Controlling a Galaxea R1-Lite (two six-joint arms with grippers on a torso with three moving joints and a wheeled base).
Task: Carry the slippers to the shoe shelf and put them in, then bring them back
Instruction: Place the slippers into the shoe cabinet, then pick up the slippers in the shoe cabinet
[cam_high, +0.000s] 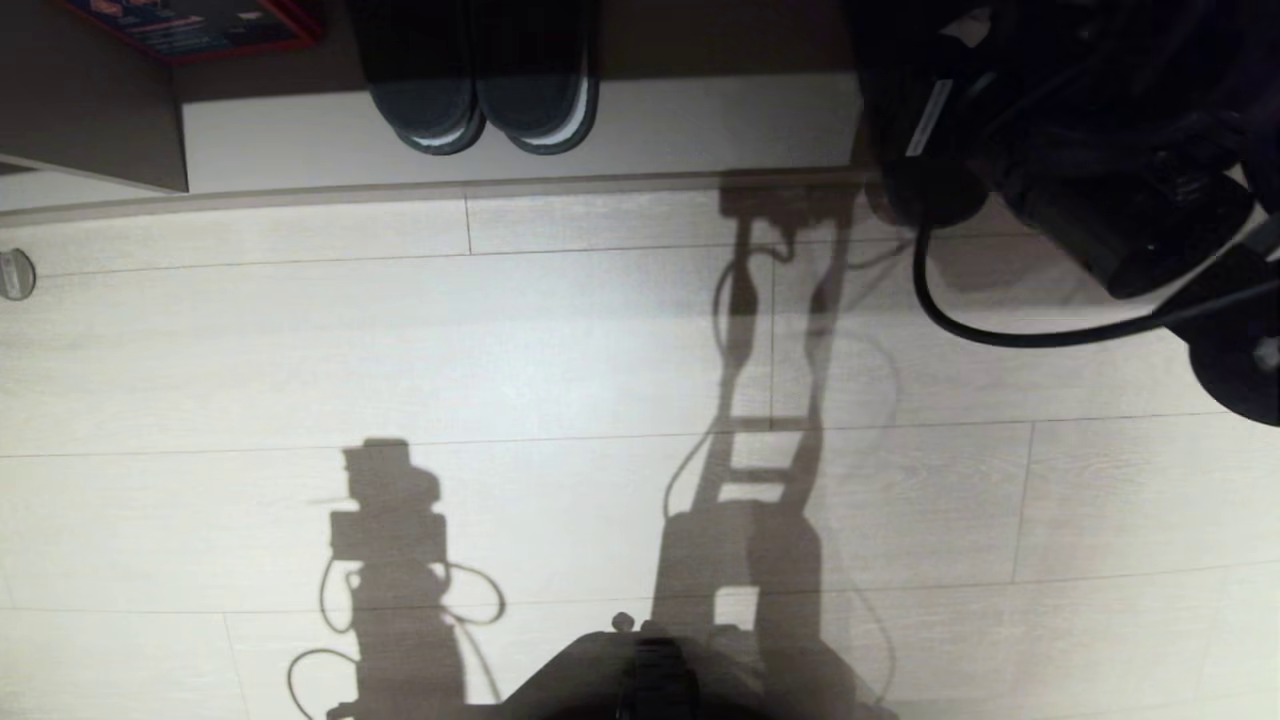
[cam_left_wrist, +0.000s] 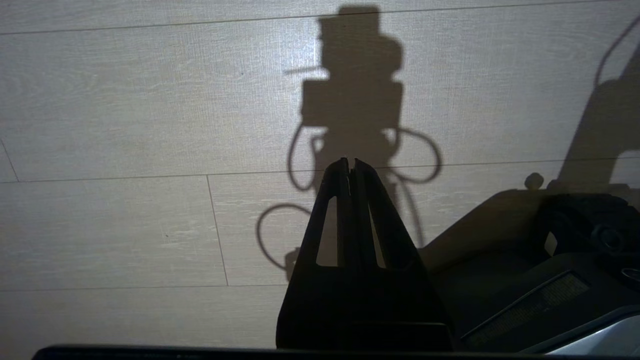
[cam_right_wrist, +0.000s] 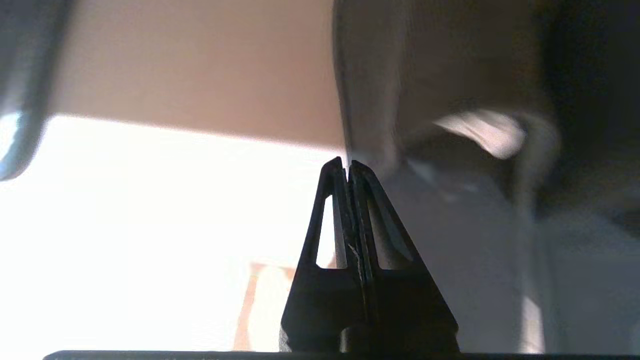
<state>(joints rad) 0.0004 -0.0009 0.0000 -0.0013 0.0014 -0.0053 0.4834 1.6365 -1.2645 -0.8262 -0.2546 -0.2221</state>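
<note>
My left gripper (cam_left_wrist: 350, 162) hangs parked over the near floor (cam_high: 600, 350), jaws together on nothing. Farther off, my right gripper (cam_right_wrist: 347, 162) reaches into the shelf (cam_high: 700, 125), jaws together and empty. A pair of slippers (cam_high: 485, 100) sits inside, far left; bringing slippers back seems left.

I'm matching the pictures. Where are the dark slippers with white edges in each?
Head view: dark slippers at the top, left of centre, on the shelf, on its pale base.
Left wrist view: not in it.
Right wrist view: too blurred to tell.
Shared landmark: the left arm's shadow on the floor, in head and left wrist views.
</note>
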